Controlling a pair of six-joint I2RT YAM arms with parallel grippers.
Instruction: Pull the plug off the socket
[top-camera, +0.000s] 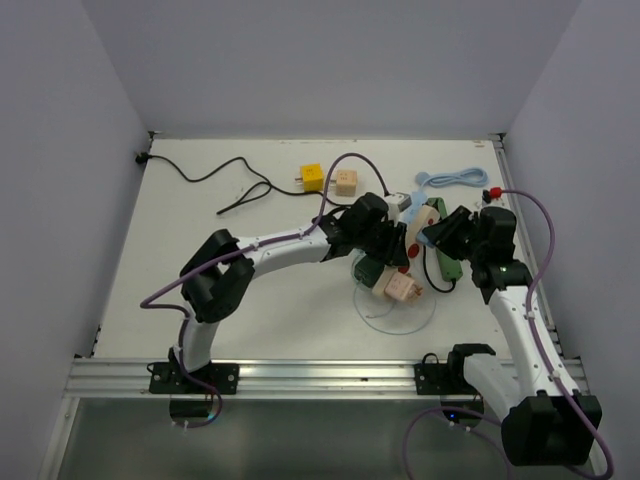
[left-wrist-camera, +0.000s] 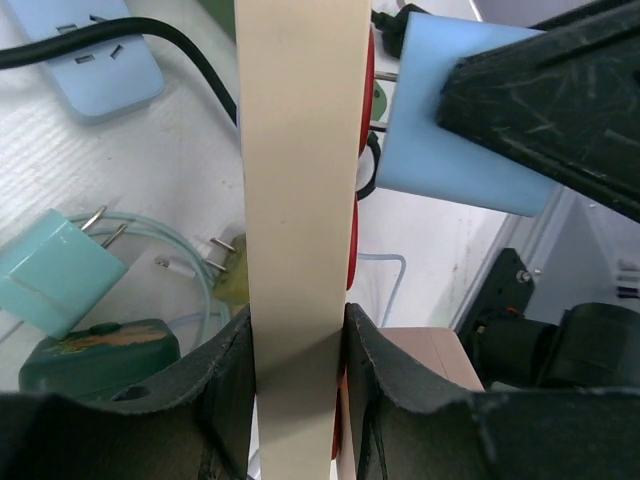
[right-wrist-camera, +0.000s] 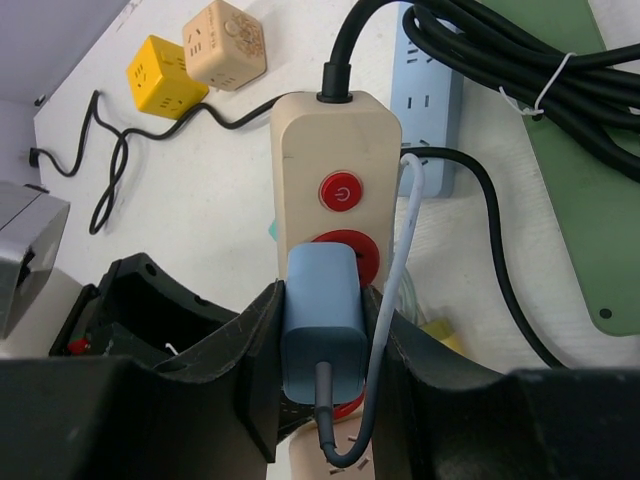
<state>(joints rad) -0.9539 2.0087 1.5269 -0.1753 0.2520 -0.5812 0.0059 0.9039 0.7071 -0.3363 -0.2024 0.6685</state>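
right end effector (right-wrist-camera: 323, 345) clamping plug (right-wrist-camera: 322, 305), in beige socket (right-wrist-camera: 335, 140)

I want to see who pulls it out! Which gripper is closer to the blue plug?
Right. The right gripper is clamped around the blue plug itself; the left gripper holds the beige power strip the plug sits in, a little farther along.
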